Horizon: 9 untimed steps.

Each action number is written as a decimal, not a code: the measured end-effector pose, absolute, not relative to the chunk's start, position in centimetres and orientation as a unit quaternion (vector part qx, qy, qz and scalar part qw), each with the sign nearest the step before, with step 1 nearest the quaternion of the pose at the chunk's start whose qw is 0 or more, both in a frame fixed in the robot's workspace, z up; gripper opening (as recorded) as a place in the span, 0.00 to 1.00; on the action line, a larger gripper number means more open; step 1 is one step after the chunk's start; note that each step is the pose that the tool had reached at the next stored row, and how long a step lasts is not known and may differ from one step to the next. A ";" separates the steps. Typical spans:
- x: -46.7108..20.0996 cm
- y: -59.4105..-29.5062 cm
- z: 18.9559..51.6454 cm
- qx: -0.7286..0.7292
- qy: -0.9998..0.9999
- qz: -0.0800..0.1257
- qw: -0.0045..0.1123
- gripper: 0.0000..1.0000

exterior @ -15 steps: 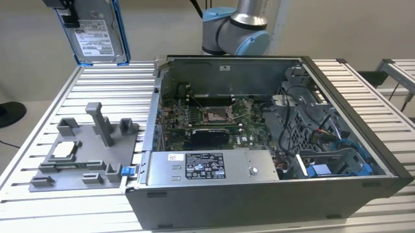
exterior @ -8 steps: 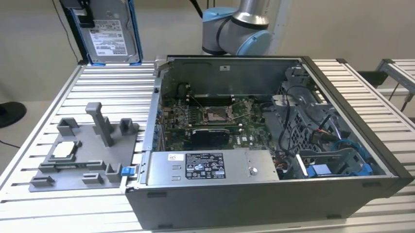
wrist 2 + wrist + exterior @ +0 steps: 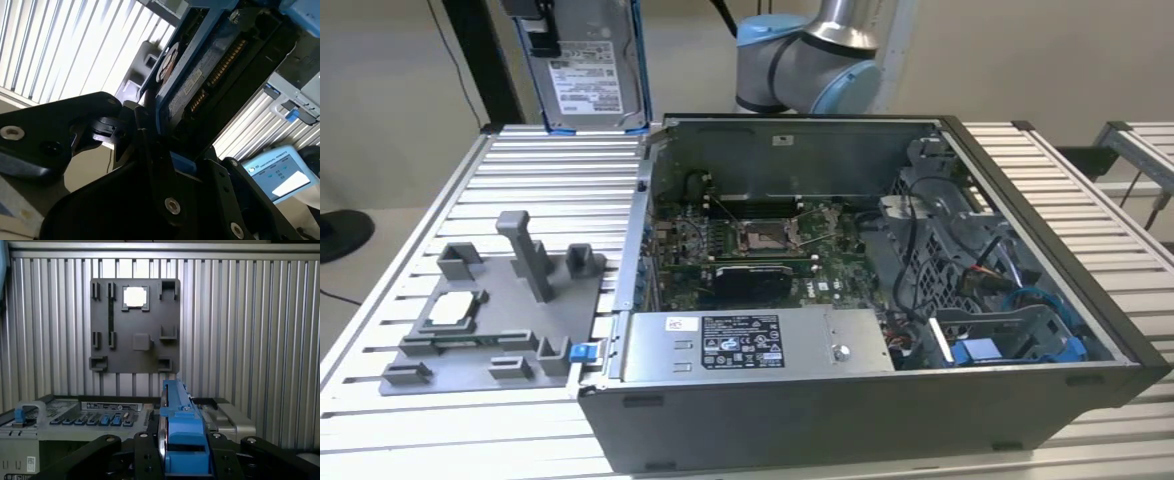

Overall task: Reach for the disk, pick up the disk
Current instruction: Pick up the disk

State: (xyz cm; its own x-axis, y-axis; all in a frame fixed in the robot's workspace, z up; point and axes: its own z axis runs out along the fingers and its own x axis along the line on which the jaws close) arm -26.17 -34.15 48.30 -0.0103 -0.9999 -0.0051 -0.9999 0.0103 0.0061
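**Disk (image 3: 594, 112) up off the table, clamped in the claw (image 3: 538, 28)**

Exterior view: hanging upright high at the exterior view's left, well above the slatted table (image 3: 520, 180) and near the far corner of the open computer case (image 3: 854, 420). Taken near its upper end, with the white label (image 3: 583, 75) facing the camera and the blue bracket (image 3: 642, 80) running down the edge. Printed with small text and barcodes; left unread. Likewise the label on the long grey box (image 3: 747, 345) inside the case.

Second wrist view: closed down to the disk's thickness, with black fingers (image 3: 142, 142) pressing opposite faces near one end. Connector row (image 3: 225, 55) left bare along the edge.

First wrist view: seen edge-on, pinched tight with no gap visible. Grey fixture plate (image 3: 135, 325) with its white-topped chip (image 3: 135, 296) far beneath, well apart.

Judged rigid and dense, fairly heavy for its size. Smooth-faced, so liable to slip, and sensitive to knocks. Best held across the flat faces or by the bracket, clear of the connector.
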 end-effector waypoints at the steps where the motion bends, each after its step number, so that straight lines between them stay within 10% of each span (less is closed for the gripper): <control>1: -25.7 -34.2 48.3 0.703 -0.711 -0.004 0.000 0.00; 9: -22.2 -34.2 48.3 0.703 -0.711 -0.004 0.000 0.00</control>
